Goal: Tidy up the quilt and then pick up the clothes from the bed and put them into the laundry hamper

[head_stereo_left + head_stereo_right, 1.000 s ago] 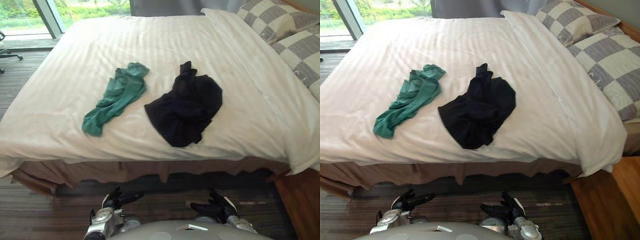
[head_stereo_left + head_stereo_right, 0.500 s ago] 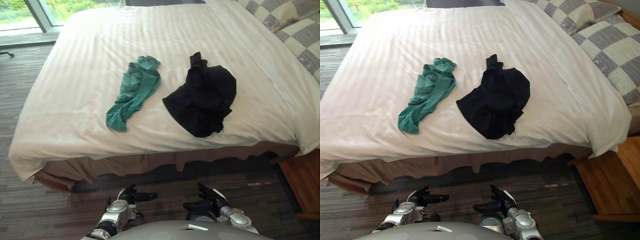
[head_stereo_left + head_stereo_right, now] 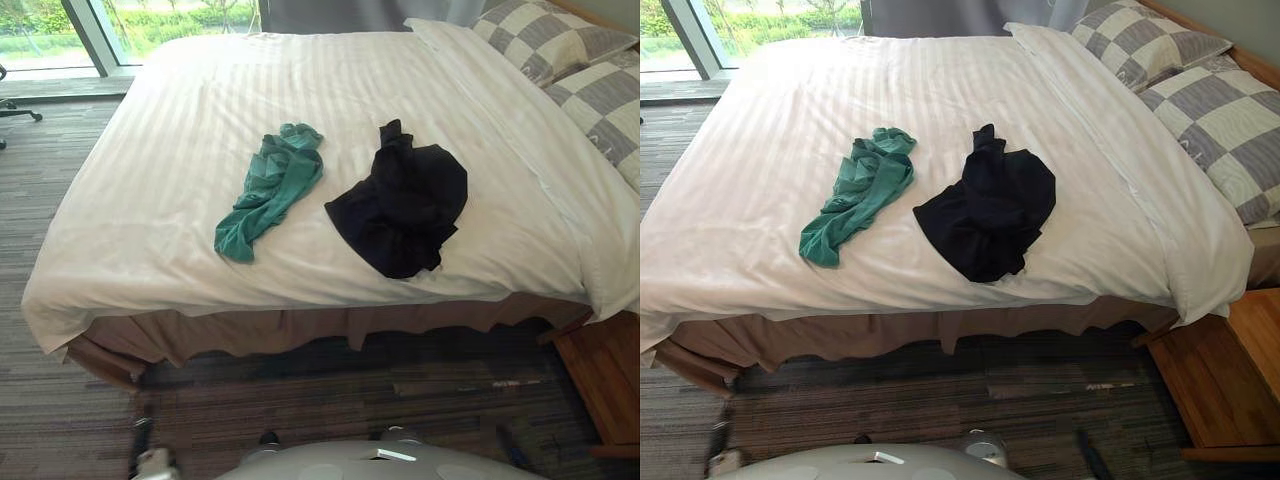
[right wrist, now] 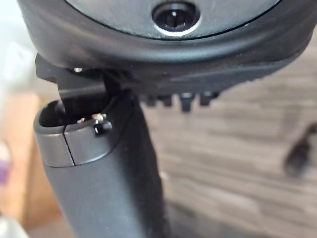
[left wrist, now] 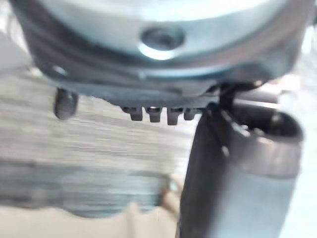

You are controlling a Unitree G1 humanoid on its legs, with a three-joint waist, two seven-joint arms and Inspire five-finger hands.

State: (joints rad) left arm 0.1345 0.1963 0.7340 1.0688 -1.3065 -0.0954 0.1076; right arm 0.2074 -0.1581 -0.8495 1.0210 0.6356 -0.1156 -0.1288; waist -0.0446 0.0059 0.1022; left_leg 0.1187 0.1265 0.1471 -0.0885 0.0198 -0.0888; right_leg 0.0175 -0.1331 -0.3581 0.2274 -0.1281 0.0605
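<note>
A white striped quilt (image 3: pixel 180 110) lies spread flat over the bed. On it, toward the near edge, a crumpled green garment (image 3: pixel 270 188) lies to the left of a bunched black garment (image 3: pixel 402 200), with a small gap between them. My left hand (image 5: pixel 158 54) hangs low over the striped carpet, its fingers (image 5: pixel 157 115) straight, its thumb (image 5: pixel 237 173) apart and nothing in it. My right hand (image 4: pixel 163 44) hangs beside the body over the floor, thumb (image 4: pixel 99 168) out, also holding nothing. Both hands are well short of the bed.
Grey-and-white checked pillows (image 3: pixel 548 38) lie at the bed's far right. A low wooden stand (image 3: pixel 612 378) juts out at the near right corner. A brown bed skirt (image 3: pixel 300 330) hangs along the near side. Windows (image 3: pixel 60 30) and a chair base (image 3: pixel 18 110) are at the far left.
Both hands, held up in front of my body before, have turned to point down at the picture's bottom edge. The camera has shifted; the garments have not moved on the quilt.
</note>
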